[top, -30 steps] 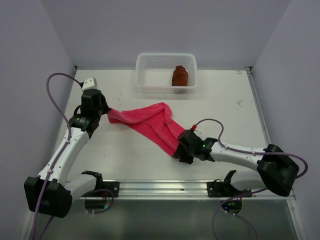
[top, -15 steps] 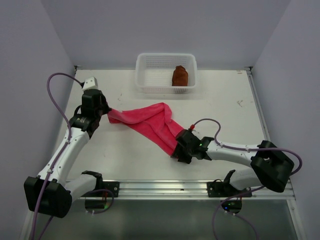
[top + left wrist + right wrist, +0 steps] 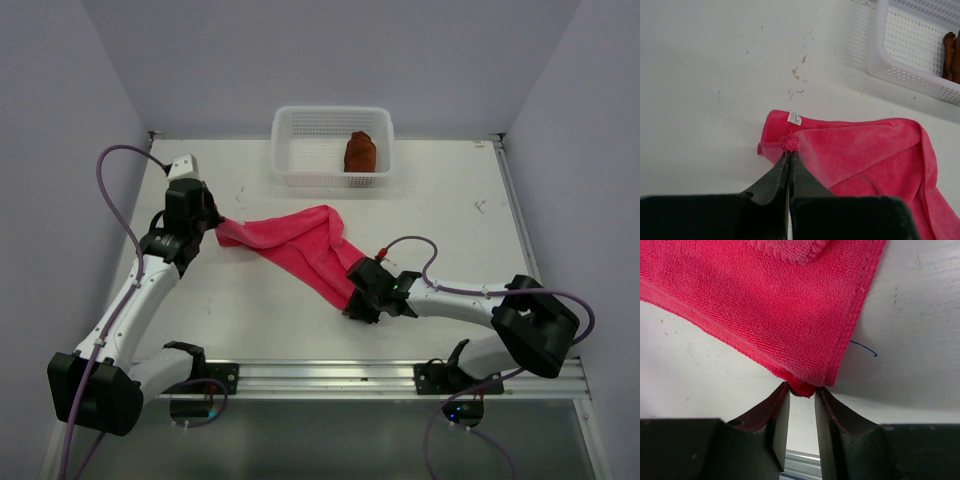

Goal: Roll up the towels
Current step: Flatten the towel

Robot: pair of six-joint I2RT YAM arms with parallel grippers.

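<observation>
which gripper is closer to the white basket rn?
Left. The left gripper, pinching a corner of the pink towel, sits just front-left of the white basket. The right gripper is farther down the table, at the towel's near corner.

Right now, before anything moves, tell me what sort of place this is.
Probably a robotics lab test cell. Plain walls box in a white table, two robot arms are bolted to a metal rail at its near edge, and a mesh basket and pink towel look like practice props.
</observation>
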